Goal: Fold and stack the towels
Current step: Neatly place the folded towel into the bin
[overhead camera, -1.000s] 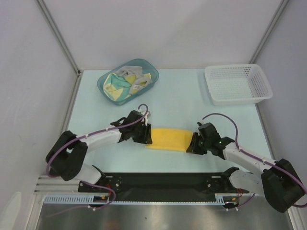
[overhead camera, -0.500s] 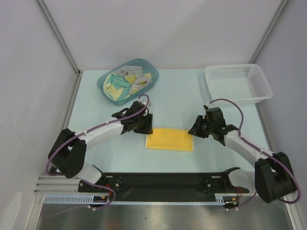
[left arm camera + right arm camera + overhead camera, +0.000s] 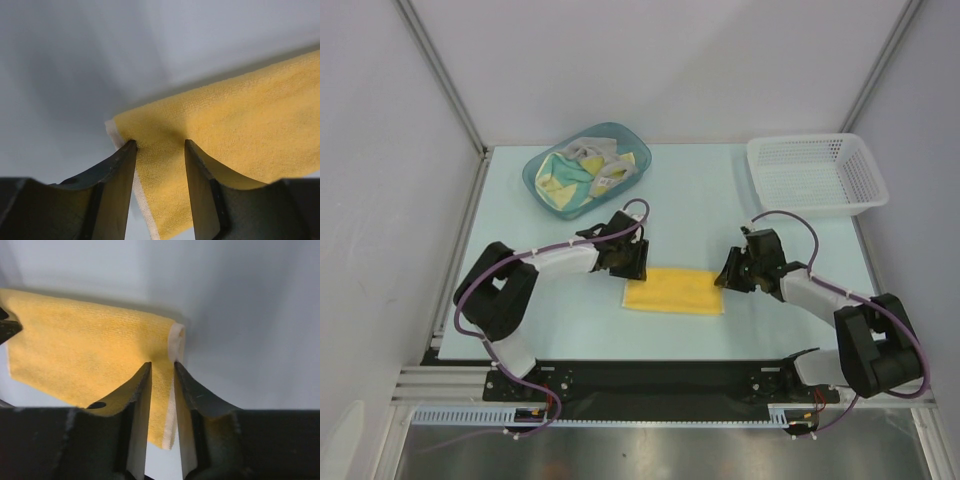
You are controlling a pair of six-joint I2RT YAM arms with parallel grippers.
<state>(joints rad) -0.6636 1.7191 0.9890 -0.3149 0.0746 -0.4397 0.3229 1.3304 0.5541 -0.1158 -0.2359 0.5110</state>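
A bright yellow towel (image 3: 673, 290) lies folded into a flat rectangle on the pale table between the two arms. My left gripper (image 3: 628, 264) is open at the towel's far left corner. In the left wrist view its fingers (image 3: 122, 165) straddle that corner of the towel (image 3: 240, 115). My right gripper (image 3: 724, 276) is at the far right corner. Its jaws stand narrowly apart, with the white-backed short edge of the towel (image 3: 90, 347) showing in the gap. More towels (image 3: 582, 175), yellow and cream with teal, lie crumpled in the teal tub.
The teal plastic tub (image 3: 625, 135) stands at the back left of the table. A white mesh basket (image 3: 815, 175) stands at the back right. Metal frame posts and pale walls close in the left, right and back sides.
Both grippers have moved from the towel's short ends back to its far corners. The towel lay slightly bulged a second ago and now lies flat in about the same spot.
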